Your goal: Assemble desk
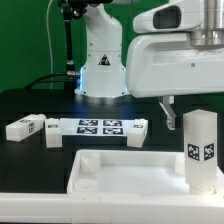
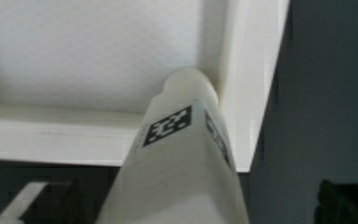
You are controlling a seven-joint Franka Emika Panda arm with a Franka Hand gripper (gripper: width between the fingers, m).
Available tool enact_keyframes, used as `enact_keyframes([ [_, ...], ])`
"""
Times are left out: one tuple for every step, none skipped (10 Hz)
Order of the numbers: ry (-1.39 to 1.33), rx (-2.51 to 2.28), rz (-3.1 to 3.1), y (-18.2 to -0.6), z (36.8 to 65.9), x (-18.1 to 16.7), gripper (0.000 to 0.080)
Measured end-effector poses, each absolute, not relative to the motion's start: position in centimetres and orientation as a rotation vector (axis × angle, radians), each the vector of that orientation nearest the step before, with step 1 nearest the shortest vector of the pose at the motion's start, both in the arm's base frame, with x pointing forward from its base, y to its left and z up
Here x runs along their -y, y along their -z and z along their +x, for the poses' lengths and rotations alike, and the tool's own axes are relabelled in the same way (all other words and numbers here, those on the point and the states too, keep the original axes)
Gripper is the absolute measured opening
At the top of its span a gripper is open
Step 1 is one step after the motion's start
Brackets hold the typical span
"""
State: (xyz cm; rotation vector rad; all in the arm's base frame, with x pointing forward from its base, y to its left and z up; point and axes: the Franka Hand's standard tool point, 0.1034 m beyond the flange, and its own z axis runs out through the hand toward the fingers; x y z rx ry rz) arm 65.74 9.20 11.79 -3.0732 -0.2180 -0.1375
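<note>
The tabletop (image 1: pixel 120 178) lies along the surface's (image 1: pixel 30 103) front edge, with a leg (image 1: pixel 200 150) upright in its corner on the exterior view's right. Behind it, the marker board (image 1: pixel 95 126) lies between a second leg (image 1: pixel 25 127) and a third leg (image 1: pixel 137 131).

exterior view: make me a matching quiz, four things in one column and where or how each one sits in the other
Things:
1 tabletop
2 marker board
3 leftmost leg
4 rightmost leg

Place or state:
a standing upright at the tabletop's corner
b lying on its side on the black table
c flat strip of tags in front of the robot base
d at the front of the scene, raised rim up

Pairs: 1-d, 2-c, 3-b, 4-a
</note>
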Motion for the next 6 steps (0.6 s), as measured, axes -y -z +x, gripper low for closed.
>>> enact_keyframes([
  [0.141,0.364,-3.069,-11.79,65.75,-9.08,0.0649],
  [0.144,0.472,-3.061,-11.83,65.8,-8.92,0.0649],
  [0.148,0.61,-3.044,-11.87,65.86,-8.69,0.0649],
  [0.149,0.669,-3.033,-11.87,65.87,-8.63,0.0649],
  [0.149,0.669,-3.033,-11.87,65.86,-8.64,0.0649],
  [0.149,0.669,-3.033,-11.86,65.86,-8.64,0.0536],
])
